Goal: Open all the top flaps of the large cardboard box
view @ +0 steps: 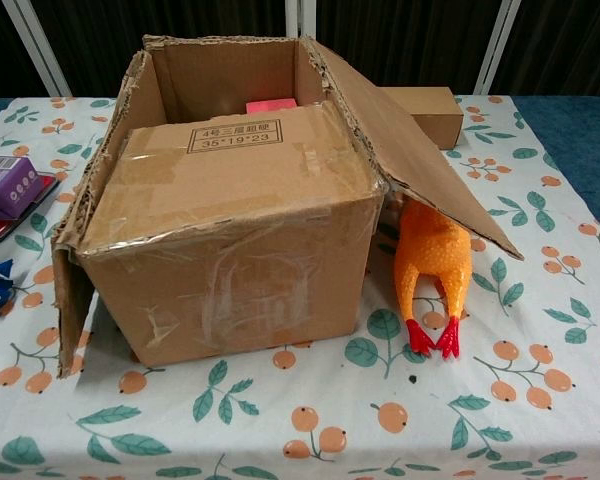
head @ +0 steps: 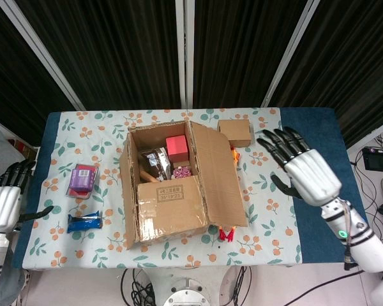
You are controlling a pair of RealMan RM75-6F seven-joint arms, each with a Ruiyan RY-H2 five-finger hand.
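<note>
The large cardboard box [head: 172,185] [view: 230,190] stands mid-table. Its near flap [head: 169,204] [view: 230,165], with a printed label, lies folded over the opening. The right flap [head: 220,175] [view: 410,150] slopes outward, the left flap [head: 125,191] [view: 75,290] hangs down the side, and the far flap stands up. Inside show a pink block [head: 176,146] and packets. My right hand [head: 303,169] hovers right of the box with its fingers spread, holding nothing. My left hand [head: 3,201] is off the table's left edge, fingers apart and empty. Neither hand appears in the chest view.
A rubber chicken [view: 432,262] lies under the right flap. A small cardboard box [head: 235,132] sits behind it. A purple packet [head: 82,179] on a red tray and a blue wrapper [head: 84,222] lie left of the box. A blue cloth [head: 322,185] covers the table's right end.
</note>
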